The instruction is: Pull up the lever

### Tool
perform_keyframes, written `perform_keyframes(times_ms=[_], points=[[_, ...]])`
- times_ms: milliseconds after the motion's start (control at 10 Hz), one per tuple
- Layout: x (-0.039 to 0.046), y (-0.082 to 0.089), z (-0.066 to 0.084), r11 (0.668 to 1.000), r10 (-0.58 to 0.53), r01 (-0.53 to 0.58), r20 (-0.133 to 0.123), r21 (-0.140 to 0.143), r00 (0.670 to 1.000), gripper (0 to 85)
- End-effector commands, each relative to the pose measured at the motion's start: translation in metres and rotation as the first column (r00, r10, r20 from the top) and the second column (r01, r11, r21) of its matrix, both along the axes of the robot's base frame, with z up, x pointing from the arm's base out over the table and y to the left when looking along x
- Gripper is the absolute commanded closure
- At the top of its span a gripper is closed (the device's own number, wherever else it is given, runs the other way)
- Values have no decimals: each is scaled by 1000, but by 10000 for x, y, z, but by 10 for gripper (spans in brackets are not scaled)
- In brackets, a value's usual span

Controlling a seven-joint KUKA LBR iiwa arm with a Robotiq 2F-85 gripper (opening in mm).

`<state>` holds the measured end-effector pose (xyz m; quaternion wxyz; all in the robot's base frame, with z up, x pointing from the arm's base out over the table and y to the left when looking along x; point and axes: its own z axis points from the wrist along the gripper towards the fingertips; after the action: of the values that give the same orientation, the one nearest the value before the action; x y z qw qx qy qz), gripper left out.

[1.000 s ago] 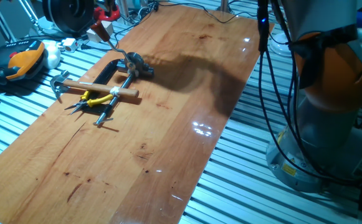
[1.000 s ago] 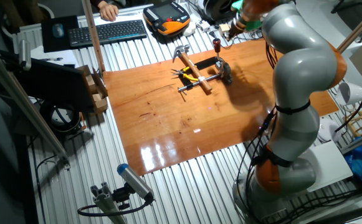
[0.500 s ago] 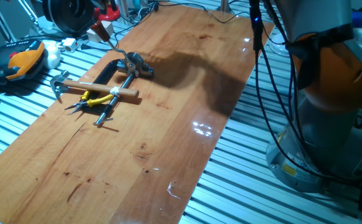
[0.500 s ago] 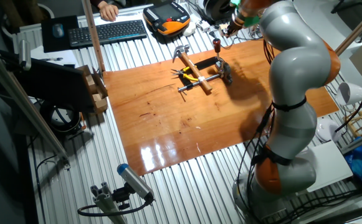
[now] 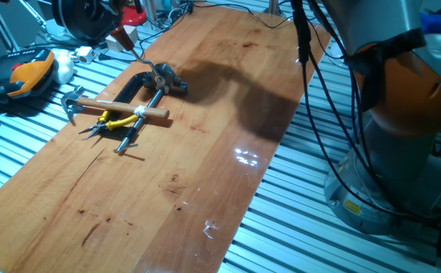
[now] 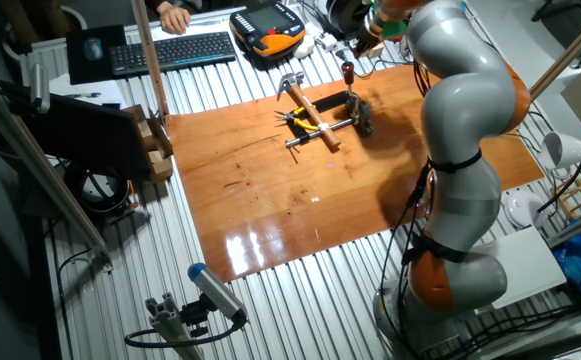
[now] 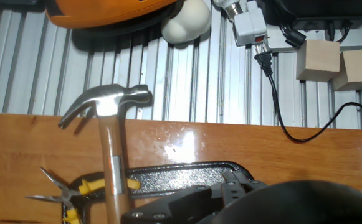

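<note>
hanging above the far edge of the wooden table (image 5: 205,152), the pincer (image 6: 362,45) is mostly lost against the clutter in the fixed views, but its fingers are pressed together. the lever (image 5: 146,60) stands just below and beside it, a thin rod rising at a slant from a small grey bracket (image 5: 168,78), its reddish knob (image 6: 348,70) on top and apart from the pincer. a black clamp (image 7: 187,171) lies under the pincer in the hand view. further from it lie the hammer (image 7: 111,130), its head toward the table edge, and the yellow pliers (image 5: 106,121), touching the hammer's shaft.
</note>
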<state>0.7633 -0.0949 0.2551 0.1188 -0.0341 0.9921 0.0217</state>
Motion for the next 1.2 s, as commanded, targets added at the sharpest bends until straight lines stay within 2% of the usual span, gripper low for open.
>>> perform_keyframes(times_ms=[0,200,500,700,900,1100], points=[[13,13,-17,1000,-4,4,0,4,1000,850],[38,20,-44,1000,-17,17,5,20,1000,850],[48,52,-88,999,-30,29,9,26,1000,850],[51,71,-102,1000,-28,28,-45,8,999,850],[55,67,-102,999,-28,31,-96,22,995,850],[54,71,-100,999,-34,38,-103,37,994,850]])
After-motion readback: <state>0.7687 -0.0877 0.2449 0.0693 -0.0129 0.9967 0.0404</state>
